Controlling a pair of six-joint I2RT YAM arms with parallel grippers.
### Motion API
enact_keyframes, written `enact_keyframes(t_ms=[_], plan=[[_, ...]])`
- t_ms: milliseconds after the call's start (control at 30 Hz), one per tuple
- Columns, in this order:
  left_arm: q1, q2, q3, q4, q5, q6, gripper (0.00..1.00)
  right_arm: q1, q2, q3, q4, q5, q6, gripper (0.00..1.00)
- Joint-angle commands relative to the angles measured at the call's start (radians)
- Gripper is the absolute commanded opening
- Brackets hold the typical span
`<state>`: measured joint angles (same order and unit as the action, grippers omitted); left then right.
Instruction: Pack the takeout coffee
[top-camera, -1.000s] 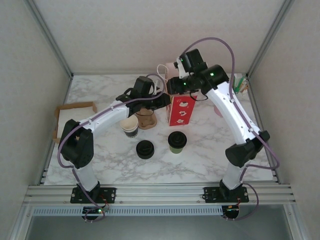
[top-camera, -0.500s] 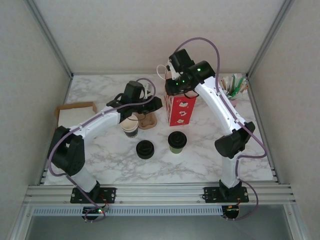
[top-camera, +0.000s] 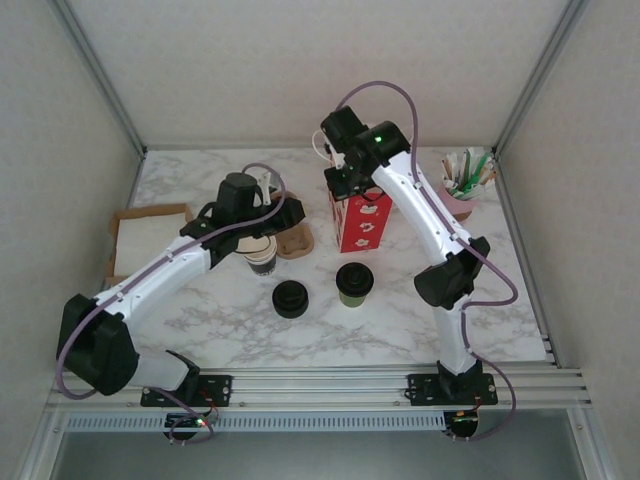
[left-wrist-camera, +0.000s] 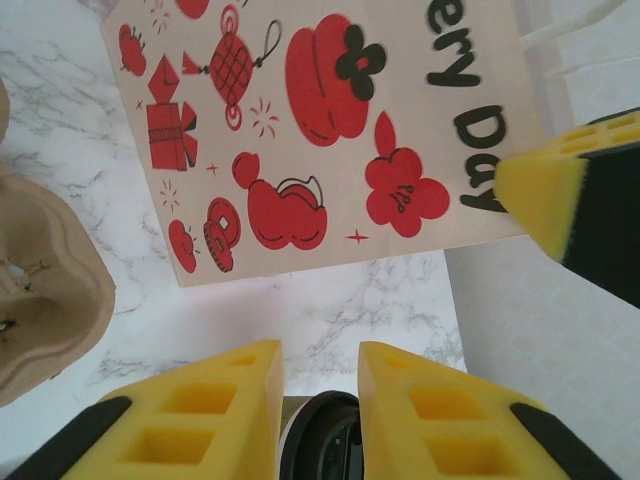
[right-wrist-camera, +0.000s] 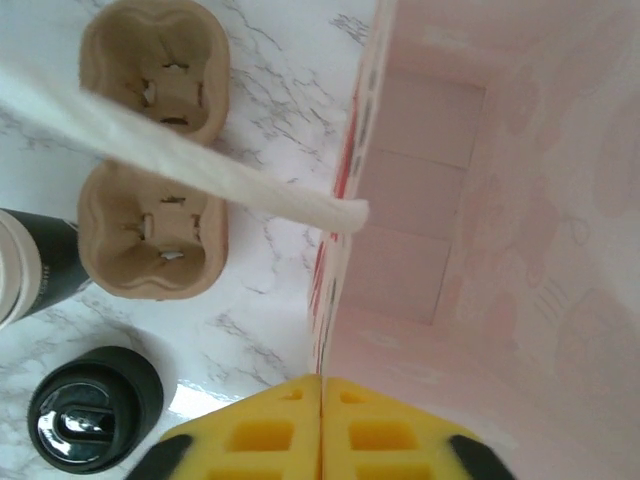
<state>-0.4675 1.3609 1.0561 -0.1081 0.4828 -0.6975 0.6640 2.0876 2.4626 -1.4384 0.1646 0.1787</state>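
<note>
while your right gripper (right-wrist-camera: 320, 385) is pressed together on the top rim of the red-and-white printed paper bag (top-camera: 362, 220), your left gripper (left-wrist-camera: 318, 355) hangs with its yellow foam fingers (left-wrist-camera: 200, 415) apart, clamped on nothing, facing the bag's printed side. the bag stands upright at the middle of the white marbled counter (top-camera: 420, 300) with its mouth open, and its white twisted-paper handle (right-wrist-camera: 180, 150) crosses your right wrist view. the olive-green paper cup with the round black plastic lid (top-camera: 354, 283) stands upright on the counter just on the near side of the bag, outside it and apart from both grippers. a loose round black lid (top-camera: 290, 298) lies to its left. a lidless paper cup (top-camera: 262, 254) stands under your left arm, just beside the brown moulded-pulp cup carrier (top-camera: 296, 240). a pink cup of pens (top-camera: 458, 195) is at the far right, and a flat cardboard box (top-camera: 150, 230) at the far left.
</note>
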Motion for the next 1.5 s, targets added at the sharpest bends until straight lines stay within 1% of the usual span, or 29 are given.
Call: enact_keyframes(t_ms=[0, 100, 167, 300, 400, 500, 600, 733, 867, 1033, 1200, 1267, 1333, 1467], plan=[[0.007, -0.083, -0.062, 0.073, -0.043, -0.026, 0.27, 0.010, 0.032, 0.083, -0.118, 0.092, -0.010, 0.00], [0.007, -0.110, -0.084, 0.086, -0.050, -0.031, 0.27, 0.010, 0.007, 0.079, -0.136, 0.140, -0.016, 0.00], [0.007, -0.123, -0.091, 0.085, -0.043, -0.030, 0.27, 0.011, -0.024, 0.041, -0.128, 0.187, -0.028, 0.00], [0.008, -0.167, -0.098, 0.044, -0.059, -0.016, 0.27, 0.010, -0.049, 0.011, -0.158, 0.262, -0.024, 0.00], [0.009, -0.210, -0.106, 0.011, -0.065, -0.010, 0.27, 0.009, -0.103, -0.068, -0.139, 0.292, -0.008, 0.00], [0.013, -0.250, -0.123, -0.005, -0.070, -0.007, 0.27, 0.010, -0.149, -0.118, -0.140, 0.292, 0.024, 0.00], [0.018, -0.272, -0.134, -0.018, -0.064, -0.007, 0.27, 0.010, -0.207, -0.208, -0.124, 0.279, 0.046, 0.00], [0.020, -0.293, -0.151, -0.025, -0.061, -0.013, 0.27, 0.010, -0.277, -0.303, -0.107, 0.299, 0.060, 0.00], [0.020, -0.309, -0.151, -0.041, -0.065, -0.015, 0.27, 0.014, -0.346, -0.369, -0.097, 0.255, 0.071, 0.00], [0.027, -0.315, -0.139, -0.072, -0.074, -0.010, 0.28, 0.023, -0.444, -0.491, -0.064, 0.209, 0.084, 0.00], [0.034, -0.312, -0.128, -0.095, -0.083, -0.005, 0.29, 0.026, -0.498, -0.597, -0.028, 0.204, 0.082, 0.00], [0.038, -0.315, -0.124, -0.111, -0.096, -0.002, 0.36, 0.026, -0.510, -0.612, -0.028, 0.202, 0.087, 0.16], [0.045, -0.319, -0.114, -0.134, -0.112, 0.004, 0.41, 0.028, -0.528, -0.614, -0.026, 0.191, 0.095, 0.25], [0.068, -0.341, -0.088, -0.203, -0.150, 0.020, 0.48, 0.034, -0.565, -0.601, -0.035, 0.169, 0.115, 0.31]])
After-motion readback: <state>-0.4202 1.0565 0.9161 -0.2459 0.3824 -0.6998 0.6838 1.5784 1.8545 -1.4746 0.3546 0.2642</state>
